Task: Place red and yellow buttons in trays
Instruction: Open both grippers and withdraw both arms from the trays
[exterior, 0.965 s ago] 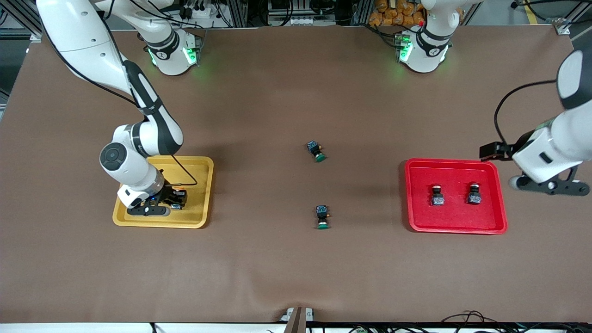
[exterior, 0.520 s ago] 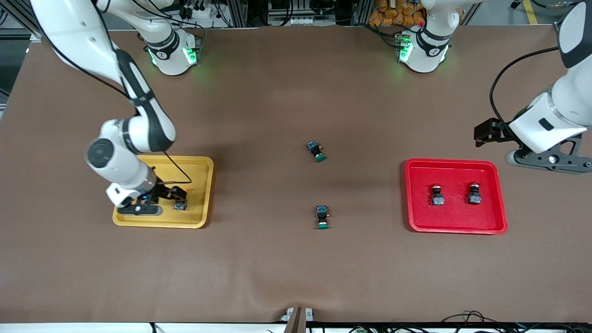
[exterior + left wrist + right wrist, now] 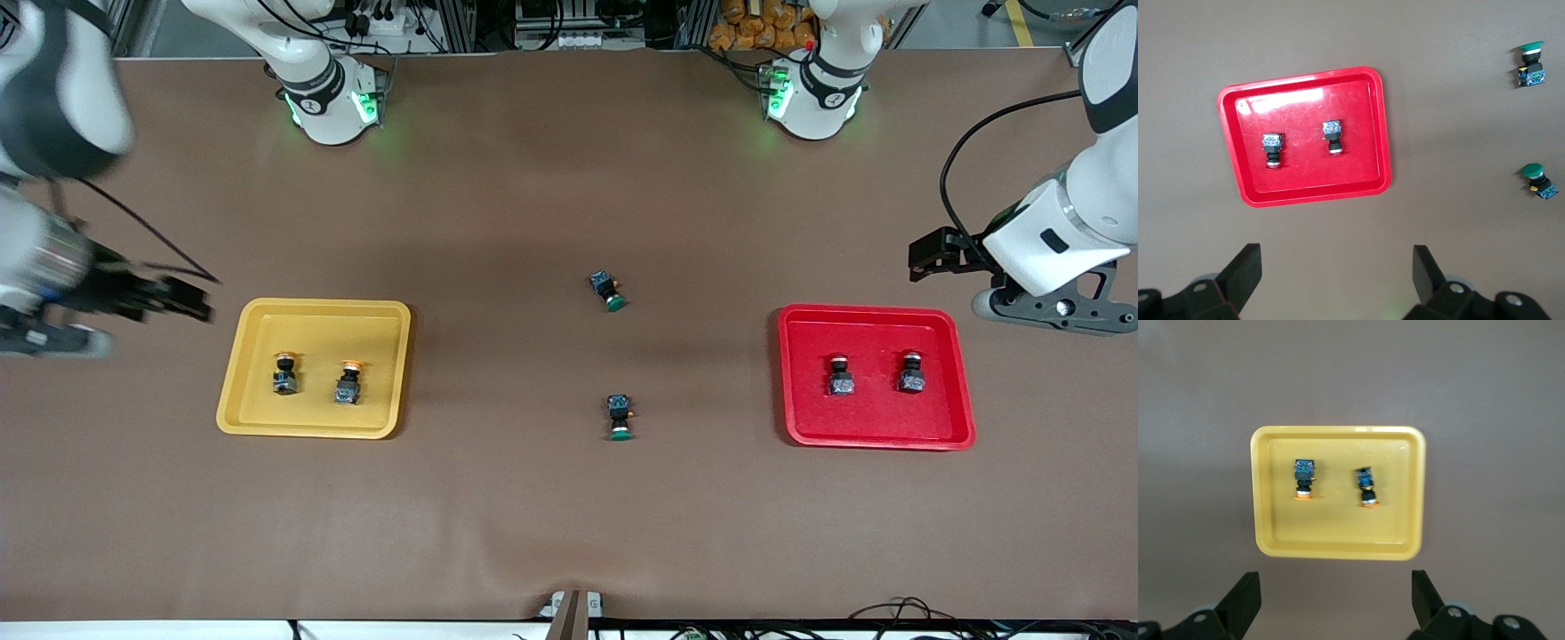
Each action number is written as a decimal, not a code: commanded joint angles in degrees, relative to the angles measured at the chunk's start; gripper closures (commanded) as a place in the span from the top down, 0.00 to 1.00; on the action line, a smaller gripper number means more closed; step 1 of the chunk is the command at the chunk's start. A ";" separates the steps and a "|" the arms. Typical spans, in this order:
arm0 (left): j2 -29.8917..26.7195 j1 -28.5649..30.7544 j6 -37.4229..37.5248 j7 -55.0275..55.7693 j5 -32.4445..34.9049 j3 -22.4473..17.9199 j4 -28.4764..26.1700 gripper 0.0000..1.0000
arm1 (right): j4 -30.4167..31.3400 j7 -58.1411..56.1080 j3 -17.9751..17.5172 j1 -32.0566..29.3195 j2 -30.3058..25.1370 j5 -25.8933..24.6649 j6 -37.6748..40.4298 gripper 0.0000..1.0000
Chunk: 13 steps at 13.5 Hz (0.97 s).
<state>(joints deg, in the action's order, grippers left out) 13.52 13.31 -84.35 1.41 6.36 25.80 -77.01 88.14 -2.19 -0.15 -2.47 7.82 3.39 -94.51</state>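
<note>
The yellow tray [image 3: 378, 333] holds two yellow buttons [image 3: 284, 373] [image 3: 348, 382], lying apart. The red tray [image 3: 876, 333] holds two red buttons [image 3: 840, 376] [image 3: 909, 373]. My right gripper [image 3: 49, 340] is open and empty, up over the table beside the yellow tray at the right arm's end. Its wrist view shows the yellow tray [image 3: 1338, 547], both yellow buttons [image 3: 1303, 477] [image 3: 1367, 487] and the open gripper [image 3: 1335, 593]. My left gripper [image 3: 1053, 313] is open and empty, over the table by the red tray's corner. Its wrist view shows the red tray [image 3: 1379, 133], the red buttons [image 3: 1272, 148] [image 3: 1333, 137] and the gripper [image 3: 1335, 270].
Two green-capped buttons lie on the brown table between the trays, one [image 3: 609, 292] farther from the front camera, one [image 3: 620, 418] nearer. Both show in the left wrist view [image 3: 1531, 63] [image 3: 1538, 181]. The arm bases [image 3: 329, 98] [image 3: 809, 98] stand along the table's top edge.
My right gripper has let go of a yellow button in the yellow tray, risen and swung away toward the right arm's end. My left gripper has lifted away from the red tray.
</note>
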 commanded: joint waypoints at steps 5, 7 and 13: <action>-9.11 -11.28 0.77 0.26 -1.96 -14.01 -4.36 1.00 | -2.49 -5.63 -0.81 -3.50 -2.51 -3.22 4.78 1.00; -12.62 -11.38 -0.01 0.96 -6.85 -16.13 -8.92 1.00 | 7.89 -7.39 -0.90 -4.74 -9.64 -3.13 -1.62 1.00; -17.65 -16.64 -3.44 2.36 -4.26 -18.59 -14.40 1.00 | 3.81 -7.31 -1.08 -4.47 -8.26 -2.52 -0.94 1.00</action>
<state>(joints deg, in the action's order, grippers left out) -1.85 -0.79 -85.77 2.47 -0.02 8.62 -88.95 92.43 -8.81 -0.34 -6.28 -0.06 0.94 -94.97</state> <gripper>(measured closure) 0.000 0.000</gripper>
